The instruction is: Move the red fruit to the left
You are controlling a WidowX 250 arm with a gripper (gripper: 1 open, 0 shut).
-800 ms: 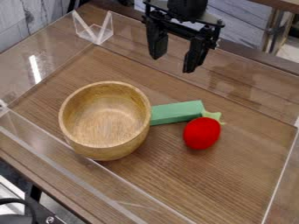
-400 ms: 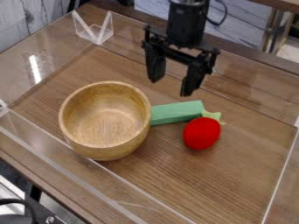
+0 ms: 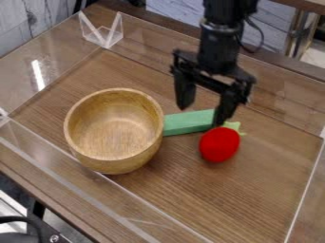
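The red fruit [image 3: 219, 143] is a small, smooth, rounded toy lying on the wooden table, right of the wooden bowl [image 3: 114, 129]. My black gripper [image 3: 208, 100] points down with its two fingers spread open and nothing between them. It hangs just above and behind the fruit, over the flat green block [image 3: 195, 121]. The right fingertip comes down close to the fruit's top edge; contact cannot be told.
The green block lies between the bowl and the fruit, touching neither clearly. A clear plastic wall [image 3: 26, 142] rims the table on the left and front. A clear folded stand [image 3: 101, 31] sits at the back left corner.
The gripper has come down and toward the right front, from the back of the table to just above the green block and the fruit. Its fingers stayed open. The fruit, block and bowl did not move.
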